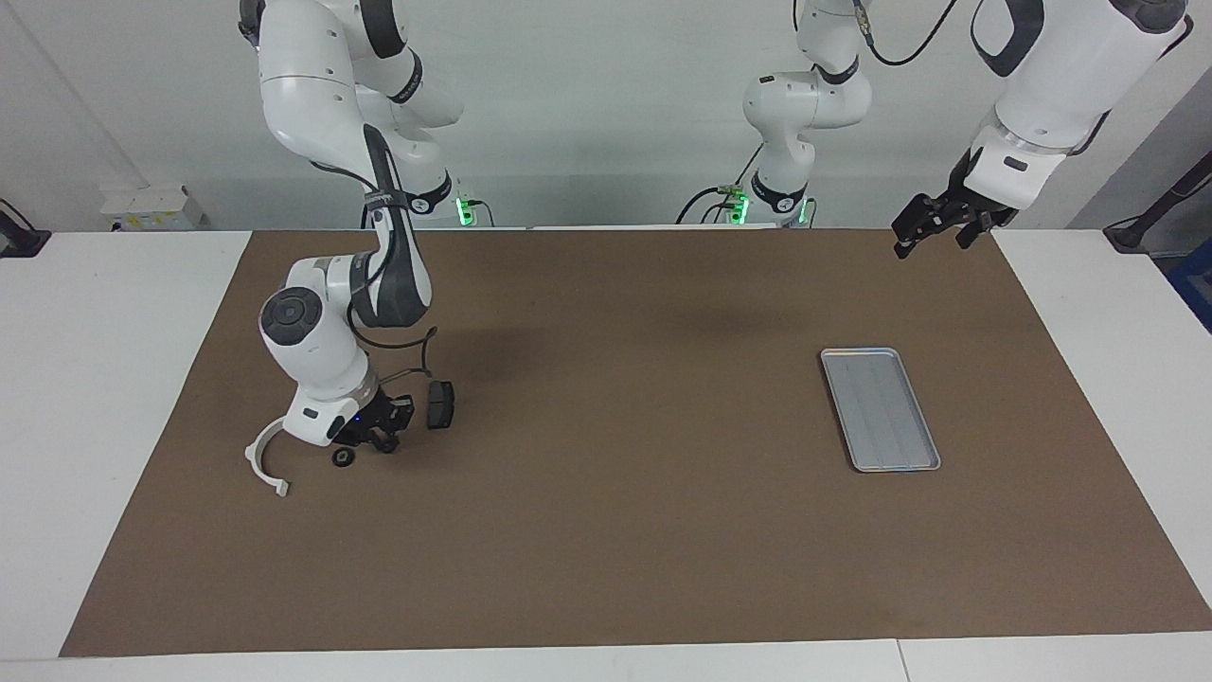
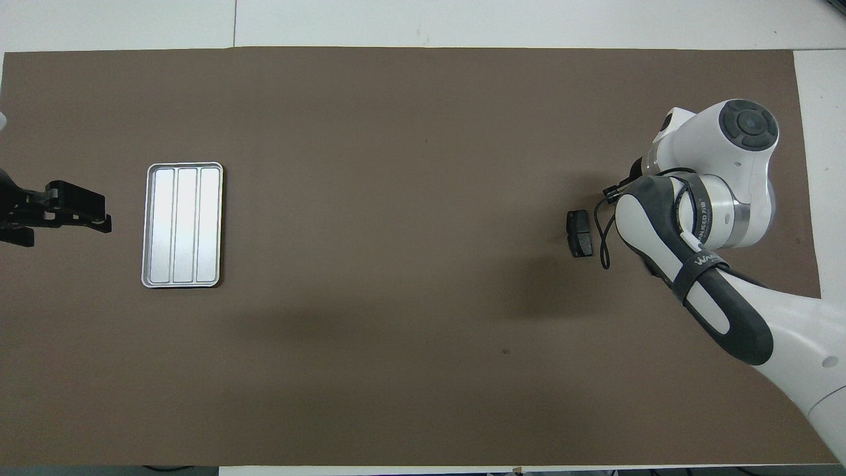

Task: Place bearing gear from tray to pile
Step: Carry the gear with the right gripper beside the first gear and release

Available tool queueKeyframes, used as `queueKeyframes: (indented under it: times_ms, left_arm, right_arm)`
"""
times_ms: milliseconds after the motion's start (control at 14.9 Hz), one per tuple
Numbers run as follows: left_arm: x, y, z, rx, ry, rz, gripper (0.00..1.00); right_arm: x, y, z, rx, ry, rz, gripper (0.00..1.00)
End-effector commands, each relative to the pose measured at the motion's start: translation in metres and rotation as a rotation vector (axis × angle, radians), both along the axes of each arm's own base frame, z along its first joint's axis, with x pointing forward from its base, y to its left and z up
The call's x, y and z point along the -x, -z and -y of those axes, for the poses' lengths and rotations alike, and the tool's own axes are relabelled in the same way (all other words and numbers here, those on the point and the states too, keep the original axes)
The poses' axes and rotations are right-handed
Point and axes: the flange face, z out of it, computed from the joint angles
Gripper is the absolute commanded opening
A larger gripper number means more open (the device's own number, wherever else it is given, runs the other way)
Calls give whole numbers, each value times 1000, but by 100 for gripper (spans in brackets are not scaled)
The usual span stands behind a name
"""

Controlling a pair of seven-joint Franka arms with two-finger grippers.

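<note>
Down low at the right arm's end, the right gripper sits by the pile: a white bracket at its nine o'clock, the small gear on the mat at seven, a brake pad at two. I cannot tell how its jaws stand. The tray lies bare. The left gripper waits up high, jaws open, holding nothing.

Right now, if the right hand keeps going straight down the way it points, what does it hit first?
Probably the brown mat: the right hand points down, low over it. The bearing gear lies just beside its tips, so depth leaves some doubt.
</note>
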Motion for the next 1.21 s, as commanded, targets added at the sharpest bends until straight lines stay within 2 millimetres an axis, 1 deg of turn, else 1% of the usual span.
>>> queueKeyframes:
  times_ms: [0,135,202,269,336,404,538,606,673,807,875,942,1009,1077,1144]
  left_arm:
    - [6,-4,-1,-13,13,16,100]
    - [7,-5,-1,-13,13,19,100]
    - [6,-4,-1,-13,13,16,100]
    - [6,-4,-1,-13,13,16,100]
    - [6,-4,-1,-13,13,17,100]
    - [6,-4,-1,-13,13,17,100]
    - [6,-4,-1,-15,13,16,100]
    - [6,-4,0,-15,14,17,100]
    - [6,-4,0,-15,14,17,100]
    - [6,-4,-1,-13,13,17,100]
    - [6,-4,-1,-15,13,17,100]
    - [6,-4,-1,-15,13,17,100]
    - [6,-4,-1,-13,13,16,100]
    - [6,-4,-1,-15,13,17,100]
    - [6,-4,-1,-13,13,16,100]
  right_arm:
    - [7,0,12,-14,-20,8,0]
    - [7,0,11,-14,-18,6,0]
    - [7,0,12,-14,-9,6,17]
    - [6,-1,9,-14,-7,9,30]
    - [6,-1,8,-14,-3,9,50]
    - [5,-4,7,-14,5,15,65]
    - [1,-14,2,-13,28,29,73]
    - [-3,-25,-4,-14,43,36,76]
    - [-6,-42,-14,-13,55,42,80]
    - [-12,-83,-26,-1,94,34,87]
    - [-10,-101,-31,1,107,31,93]
    - [-5,-119,-41,4,127,39,100]
    - [1,-138,-45,8,149,39,100]
    - [10,-164,-44,10,163,43,100]
    - [20,-190,-37,12,172,60,100]
